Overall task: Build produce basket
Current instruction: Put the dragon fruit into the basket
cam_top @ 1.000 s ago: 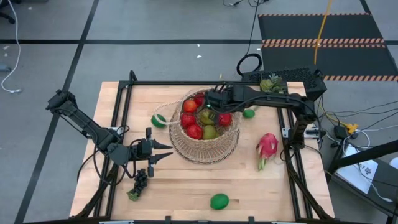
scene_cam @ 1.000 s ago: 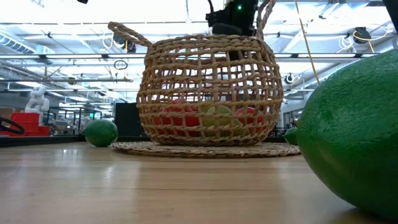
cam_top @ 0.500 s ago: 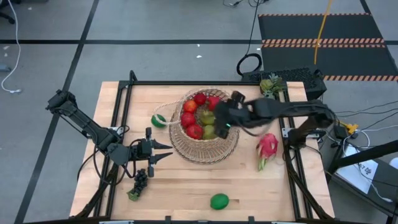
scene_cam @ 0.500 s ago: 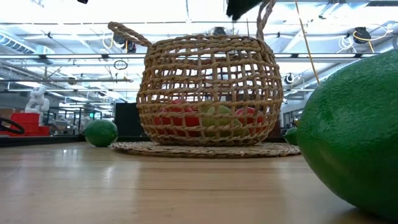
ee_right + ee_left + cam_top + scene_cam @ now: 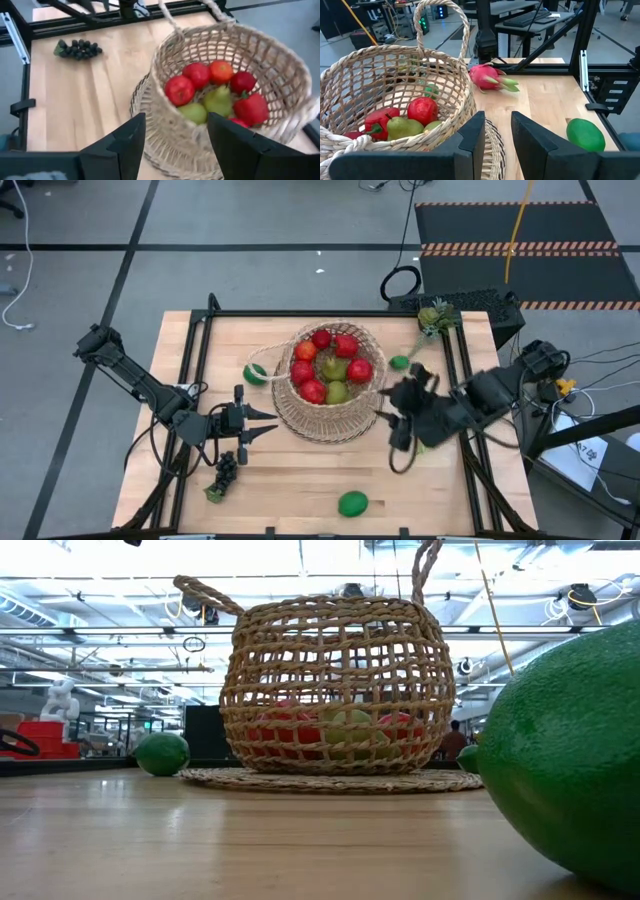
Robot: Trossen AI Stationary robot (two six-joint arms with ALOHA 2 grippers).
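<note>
Right gripper (image 5: 400, 430) — fingers apart (empty) — just off the basket (image 5: 330, 418) rim, table edge beyond.

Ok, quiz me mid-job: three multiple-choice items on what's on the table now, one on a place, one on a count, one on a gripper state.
1. Where do the dark grapes lie?
A. in the basket
B. on the table by the left gripper
C. beside the pineapple

2. How many green limes lie on the table outside the basket?
A. one
B. three
C. five

3. How does the right gripper stand?
A. shut on a pear
B. open and empty
C. shut on the basket handle

Answers: 1 B, the high view shows them just below the left gripper. 2 B, limes at and. 3 B, its wrist view shows spread fingers with nothing between.
</note>
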